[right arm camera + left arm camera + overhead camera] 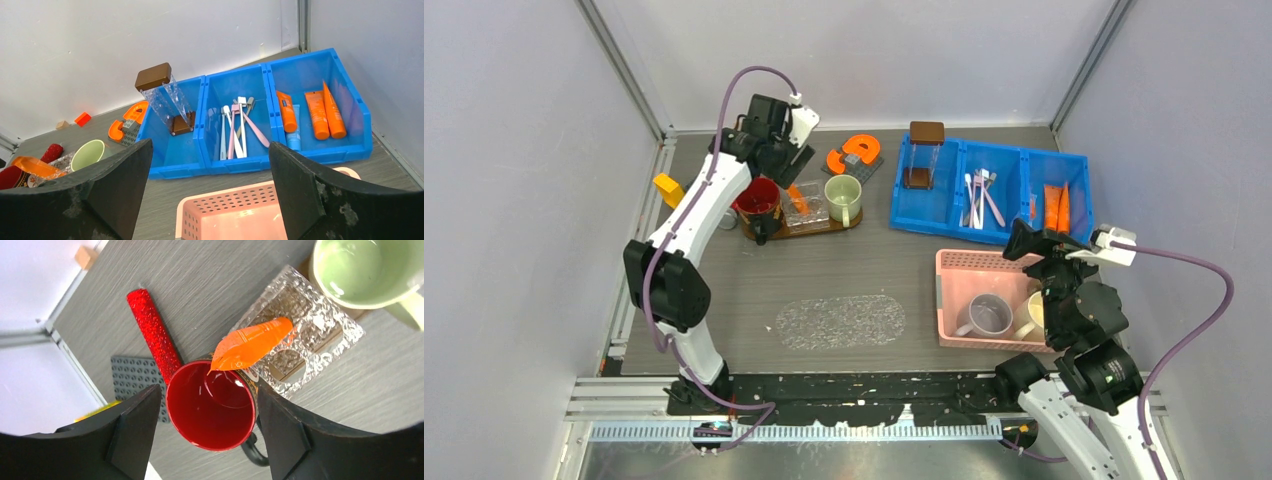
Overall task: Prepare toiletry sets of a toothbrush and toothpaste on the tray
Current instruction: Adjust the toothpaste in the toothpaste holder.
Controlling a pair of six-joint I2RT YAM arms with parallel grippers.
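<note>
Several white and pale pink toothbrushes (979,195) lie in the middle blue bin, also in the right wrist view (235,127). Orange toothpaste tubes (1056,205) lie in the right bin (320,112). One orange toothpaste tube (252,342) rests tilted across the red mug's (210,407) rim and a clear glass holder (300,335). Both stand on the brown tray (809,228) with a green mug (842,195). My left gripper (789,165) is open and empty just above the red mug (207,390). My right gripper (1034,245) is open and empty over the pink basket (210,150).
The pink basket (954,262) holds a grey mug (989,315) and a pale one. A clear box with a brown lid (924,155) stands in the left bin. An orange C-shaped block (854,152), a red glitter stick (152,327), a grey baseplate (132,375) and a yellow block (667,187) lie near the tray.
</note>
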